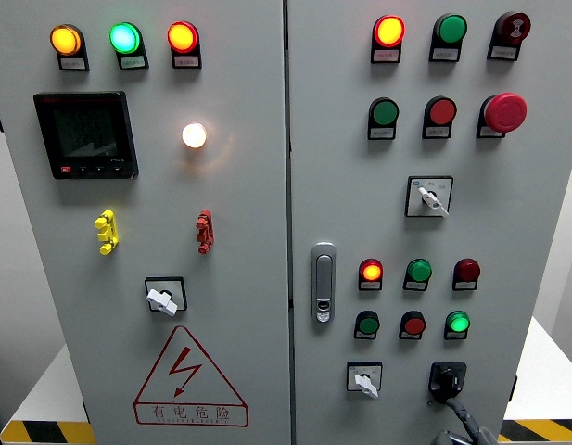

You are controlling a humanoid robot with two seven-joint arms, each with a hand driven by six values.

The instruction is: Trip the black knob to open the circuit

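A big grey electrical cabinet (248, 185) fills the view. It has two doors that meet at a seam down the middle.

The left door holds a yellow light, a green light and an orange light (183, 37) along the top. Below them sit a black meter screen (85, 134), a glowing white lamp (194, 135), a yellow handle (107, 232), a red handle (204, 231), a white turn switch (164, 298) and a red lightning warning sign (189, 380).

The right door holds rows of red and green lights and buttons, a big red stop button (504, 111), two more white turn switches, and a silver door latch (324, 282) close to the seam.

The black knob (447, 380) is low on the right door, near the bottom edge. The right hand (462, 419) comes up from the bottom edge and touches the knob. Only a small grey part of it shows, so I cannot tell if its fingers grip or not.

White walls show past both cabinet edges. Yellow and black floor stripes (40, 432) show at both bottom corners.
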